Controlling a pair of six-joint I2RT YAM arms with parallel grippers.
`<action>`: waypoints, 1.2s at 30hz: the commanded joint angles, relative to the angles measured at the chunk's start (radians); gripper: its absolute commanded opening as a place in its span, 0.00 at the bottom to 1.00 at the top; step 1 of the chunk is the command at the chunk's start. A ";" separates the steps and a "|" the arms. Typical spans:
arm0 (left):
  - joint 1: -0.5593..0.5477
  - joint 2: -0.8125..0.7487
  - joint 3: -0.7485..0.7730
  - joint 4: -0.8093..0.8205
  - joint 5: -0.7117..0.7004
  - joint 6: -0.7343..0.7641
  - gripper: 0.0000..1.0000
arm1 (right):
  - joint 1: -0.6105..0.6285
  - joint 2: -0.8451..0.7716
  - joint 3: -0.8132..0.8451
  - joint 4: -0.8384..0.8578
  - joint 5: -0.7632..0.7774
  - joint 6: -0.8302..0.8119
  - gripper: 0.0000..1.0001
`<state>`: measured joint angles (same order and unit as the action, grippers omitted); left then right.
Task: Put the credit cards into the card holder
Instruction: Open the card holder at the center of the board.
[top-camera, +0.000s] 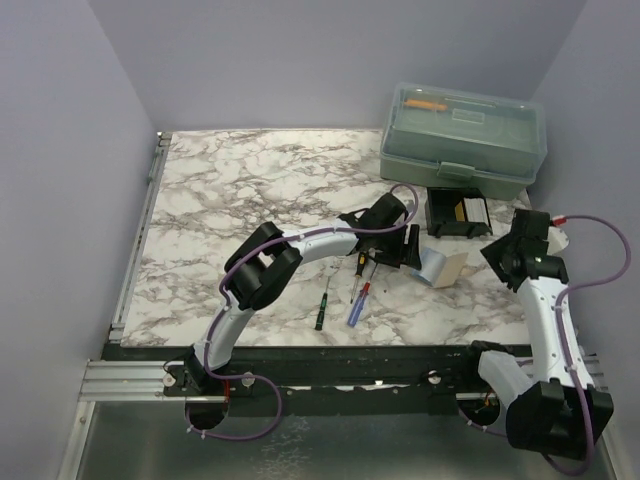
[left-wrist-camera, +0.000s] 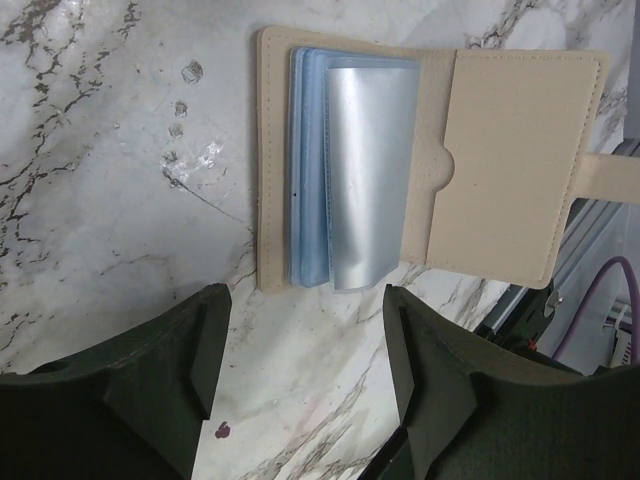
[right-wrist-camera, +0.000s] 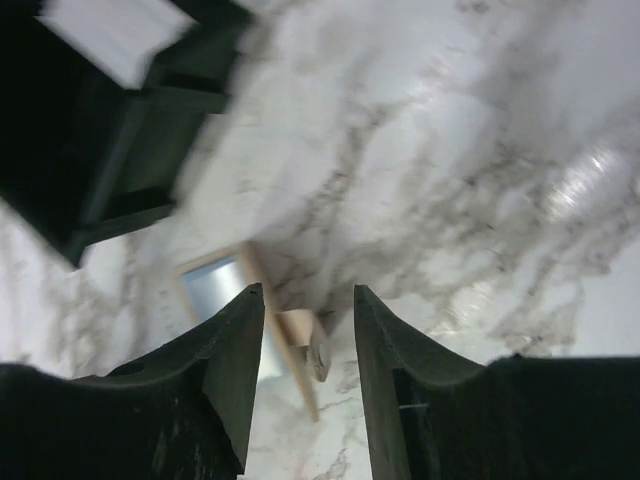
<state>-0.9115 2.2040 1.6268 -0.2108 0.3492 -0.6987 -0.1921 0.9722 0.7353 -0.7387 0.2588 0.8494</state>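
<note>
The card holder (left-wrist-camera: 510, 170), a tan fold-over wallet, lies open on the marble table, right of centre in the top view (top-camera: 455, 268). Several bluish-grey plastic card sleeves are bound into its left half. Its snap tab (left-wrist-camera: 612, 178) sticks out to the right. My left gripper (left-wrist-camera: 300, 370) is open and empty, just short of the wallet's near edge (top-camera: 408, 250). My right gripper (right-wrist-camera: 308, 340) is open beside the wallet (top-camera: 494, 256), and the snap tab (right-wrist-camera: 312, 345) shows between its fingers; that view is blurred.
A translucent green toolbox (top-camera: 465, 135) stands at the back right. A black and yellow object (top-camera: 458, 212) lies in front of it. Screwdrivers lie near the left arm: one green (top-camera: 321, 310), one yellow and black, one blue (top-camera: 357, 302) and red (top-camera: 360, 262). The table's right edge is close to the wallet.
</note>
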 joint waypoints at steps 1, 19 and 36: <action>0.003 0.009 0.017 0.009 0.010 0.013 0.68 | -0.001 -0.043 0.112 0.066 -0.189 -0.223 0.45; 0.020 0.019 0.029 0.004 0.036 -0.009 0.61 | 0.121 0.230 -0.021 0.235 -0.560 -0.134 0.18; 0.047 0.130 0.104 0.006 0.150 -0.056 0.63 | 0.012 0.348 -0.214 0.378 -0.300 -0.022 0.13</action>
<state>-0.8673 2.2803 1.6974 -0.2012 0.4408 -0.7303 -0.1665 1.2732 0.5667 -0.4374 -0.0780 0.8219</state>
